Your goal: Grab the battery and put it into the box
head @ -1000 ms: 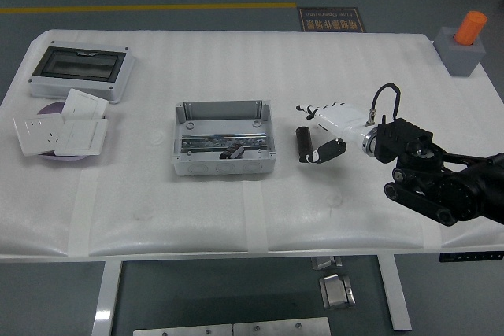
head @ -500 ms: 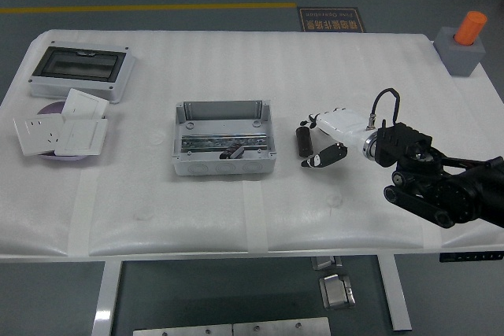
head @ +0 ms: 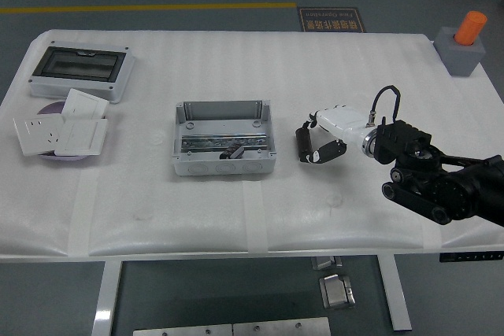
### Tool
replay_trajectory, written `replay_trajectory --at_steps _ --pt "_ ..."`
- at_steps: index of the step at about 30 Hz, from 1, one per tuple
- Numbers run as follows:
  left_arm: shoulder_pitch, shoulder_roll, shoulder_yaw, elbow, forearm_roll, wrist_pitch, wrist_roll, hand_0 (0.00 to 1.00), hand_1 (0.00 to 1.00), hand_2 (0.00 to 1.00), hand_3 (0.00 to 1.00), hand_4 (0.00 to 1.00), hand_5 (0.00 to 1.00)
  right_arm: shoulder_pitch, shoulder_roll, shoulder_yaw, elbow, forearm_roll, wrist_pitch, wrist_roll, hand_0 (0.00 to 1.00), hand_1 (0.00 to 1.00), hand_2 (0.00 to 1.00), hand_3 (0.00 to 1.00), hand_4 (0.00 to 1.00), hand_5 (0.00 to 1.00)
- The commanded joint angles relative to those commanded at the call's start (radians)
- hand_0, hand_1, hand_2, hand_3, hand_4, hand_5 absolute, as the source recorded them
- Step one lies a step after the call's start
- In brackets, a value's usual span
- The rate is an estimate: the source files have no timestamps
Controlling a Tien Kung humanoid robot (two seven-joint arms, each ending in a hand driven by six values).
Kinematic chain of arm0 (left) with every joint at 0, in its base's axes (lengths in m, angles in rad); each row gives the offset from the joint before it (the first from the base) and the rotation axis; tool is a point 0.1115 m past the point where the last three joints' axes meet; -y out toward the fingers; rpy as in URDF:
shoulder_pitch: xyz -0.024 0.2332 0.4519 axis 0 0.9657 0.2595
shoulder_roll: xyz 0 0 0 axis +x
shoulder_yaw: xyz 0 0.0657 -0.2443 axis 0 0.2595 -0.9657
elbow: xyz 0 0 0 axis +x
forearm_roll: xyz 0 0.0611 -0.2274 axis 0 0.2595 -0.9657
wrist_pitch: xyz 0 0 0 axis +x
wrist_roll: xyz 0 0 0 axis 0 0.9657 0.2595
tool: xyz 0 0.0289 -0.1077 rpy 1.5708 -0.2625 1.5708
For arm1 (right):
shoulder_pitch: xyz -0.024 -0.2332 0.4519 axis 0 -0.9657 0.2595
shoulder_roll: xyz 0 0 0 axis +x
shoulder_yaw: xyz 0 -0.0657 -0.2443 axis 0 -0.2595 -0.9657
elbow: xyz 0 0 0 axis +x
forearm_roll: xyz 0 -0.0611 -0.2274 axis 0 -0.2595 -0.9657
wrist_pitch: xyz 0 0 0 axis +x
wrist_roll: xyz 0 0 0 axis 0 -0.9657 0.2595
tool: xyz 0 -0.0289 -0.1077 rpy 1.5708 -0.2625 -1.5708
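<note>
Right of the box [head: 224,141], battery [head: 301,144] lies on the table [head: 236,218], between the right hand's [head: 321,138] curled fingers [head: 327,152], touching them. Forearm reaches in low from the right, palm facing left.

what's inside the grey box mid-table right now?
Inside the grey box: a metal rail along the floor and a small dark part near its front wall. The battery is outside, at the right hand. The near wall hides the floor's front edge.

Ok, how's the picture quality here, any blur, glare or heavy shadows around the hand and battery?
Head view: sharp overall, lighting even and soft, no glare on the table; only faint shadows under the box and right hand; the black battery is small, its detail hard to make out.
</note>
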Motion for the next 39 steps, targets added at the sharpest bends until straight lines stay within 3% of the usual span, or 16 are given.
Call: replay_trajectory --at_steps 17,18,23,24,29,30,35,36,39 --pt "-0.002 -0.001 -0.002 0.000 0.001 0.006 -0.011 0.626 0.639 0.422 0.579 0.440 0.391 -0.005 0.000 -0.001 0.007 -0.002 -0.022 0.000 0.849 0.684 0.708 0.675 0.827 0.440" --pt "-0.002 -0.001 -0.003 0.000 0.000 0.006 -0.011 0.625 0.640 0.421 0.579 0.440 0.392 -0.006 -0.001 0.000 0.009 -0.003 -0.025 0.000 0.832 0.673 0.672 0.649 0.636 0.301" --pt "0.000 -0.002 -0.009 0.000 0.002 0.009 -0.012 0.625 0.640 0.421 0.579 0.440 0.392 -0.011 -0.008 0.017 0.024 -0.011 -0.049 -0.002 0.832 0.673 0.672 0.649 0.636 0.301" --pt "0.000 -0.003 -0.011 0.000 0.003 0.010 -0.012 0.625 0.640 0.421 0.581 0.440 0.394 -0.012 -0.009 0.022 0.027 -0.013 -0.053 -0.003 0.808 0.658 0.647 0.615 0.457 0.179" --pt "0.002 -0.003 -0.023 0.000 0.012 0.010 -0.010 0.625 0.640 0.421 0.581 0.440 0.394 -0.024 -0.026 0.078 0.066 -0.030 -0.073 -0.011 0.808 0.658 0.647 0.615 0.457 0.179" --pt "0.003 -0.003 -0.025 0.000 0.014 0.010 -0.009 0.625 0.639 0.423 0.582 0.439 0.398 -0.027 -0.030 0.094 0.079 -0.035 -0.076 -0.014 0.780 0.638 0.623 0.565 0.329 0.104" --pt "0.007 -0.003 -0.036 0.000 0.025 0.009 -0.005 0.625 0.639 0.423 0.582 0.439 0.398 -0.050 -0.042 0.195 0.166 -0.083 -0.089 -0.033 0.780 0.638 0.623 0.565 0.329 0.104" --pt "0.008 -0.003 -0.037 0.000 0.026 0.009 -0.005 0.624 0.639 0.425 0.584 0.437 0.399 -0.055 -0.041 0.214 0.182 -0.090 -0.090 -0.035 0.761 0.627 0.598 0.557 0.286 0.085" --pt "0.011 -0.004 -0.036 0.000 0.024 0.008 -0.004 0.624 0.639 0.425 0.584 0.437 0.399 -0.068 -0.025 0.276 0.234 -0.102 -0.097 -0.036 0.761 0.627 0.598 0.557 0.286 0.085"
